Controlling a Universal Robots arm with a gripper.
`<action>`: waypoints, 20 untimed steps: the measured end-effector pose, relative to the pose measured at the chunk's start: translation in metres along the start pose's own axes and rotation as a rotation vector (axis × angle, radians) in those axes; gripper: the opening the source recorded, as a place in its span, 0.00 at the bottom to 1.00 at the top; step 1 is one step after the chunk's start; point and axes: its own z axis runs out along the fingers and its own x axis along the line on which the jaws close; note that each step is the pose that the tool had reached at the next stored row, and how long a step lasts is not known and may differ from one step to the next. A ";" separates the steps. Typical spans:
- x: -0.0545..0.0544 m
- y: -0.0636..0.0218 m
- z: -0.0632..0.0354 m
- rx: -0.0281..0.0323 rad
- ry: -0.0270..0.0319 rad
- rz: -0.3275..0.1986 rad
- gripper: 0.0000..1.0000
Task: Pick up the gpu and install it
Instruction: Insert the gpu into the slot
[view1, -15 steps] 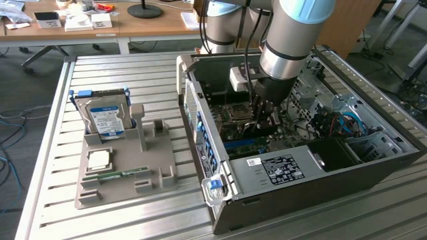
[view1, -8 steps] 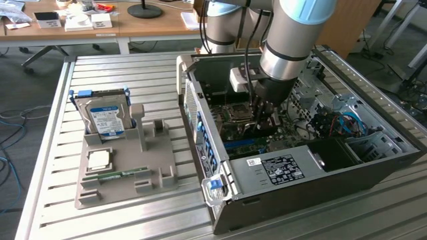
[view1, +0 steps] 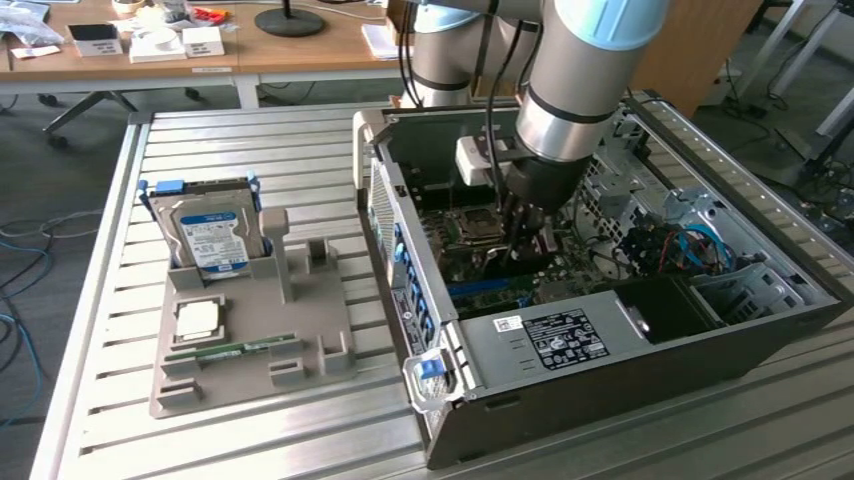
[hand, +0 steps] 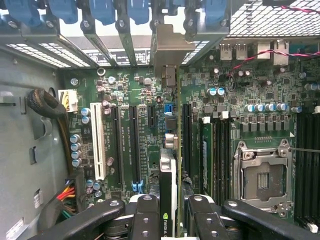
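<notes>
Wrist view: the gpu (hand: 168, 185) is gripped between the fingers (hand: 145, 214) and is held edge-on over the motherboard (hand: 125, 95), inside the open computer case (view1: 601, 370).

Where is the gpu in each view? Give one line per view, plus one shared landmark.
Exterior view: the gpu sits inside the open computer case, directly under the gripper and largely hidden by it.
Wrist view: the gpu stands edge-on, clamped in the gripper, over the motherboard's expansion slots.
Shared landmark: the CPU socket, beside the gpu.
</notes>
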 end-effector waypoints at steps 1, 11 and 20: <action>0.001 0.0000 0.0000 0.0001 0.0002 0.000 0.27; 0.001 0.0041 0.0007 0.0001 0.0003 0.000 0.27; 0.002 0.0073 0.0011 0.0001 0.0004 0.000 0.27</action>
